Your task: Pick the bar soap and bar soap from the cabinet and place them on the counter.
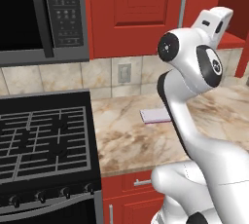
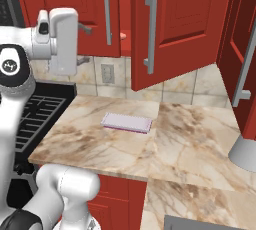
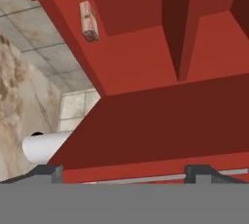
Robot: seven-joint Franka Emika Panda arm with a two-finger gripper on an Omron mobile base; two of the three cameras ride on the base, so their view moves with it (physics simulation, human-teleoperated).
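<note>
From the left base view, the white arm rears up over the beige marbled stone counter (image 1: 131,135), its hand lifted toward the glossy red raised-panel cabinet (image 1: 141,9) above; a flat pale lavender pad (image 1: 155,116) lies on the slab just left of the arm, the black gas stove (image 1: 46,140) sits to the left under the dark microwave (image 1: 44,18), and a white wall outlet (image 1: 124,73) shows on the tiled backsplash. Over to the right base view: the cabinet door with its long silver bar handle (image 2: 150,31) hangs open, and in the gap beside it a small peach-pink bar soap (image 2: 122,36) peeks out on the red shelf, well above the counter, while the arm's white hand is raised at the left, near the closed door. Now the hand view, rolled sideways: the gripper (image 3: 124,172) stands spread wide with nothing between its dark finger tips (image 3: 48,172), looking into the open red cabinet interior; one salmon-and-pale bar soap (image 3: 88,21) rests on the red shelf far from the tips, and a white cylindrical object (image 3: 46,147) shows at the lower left, beside the marbled counter.
</note>
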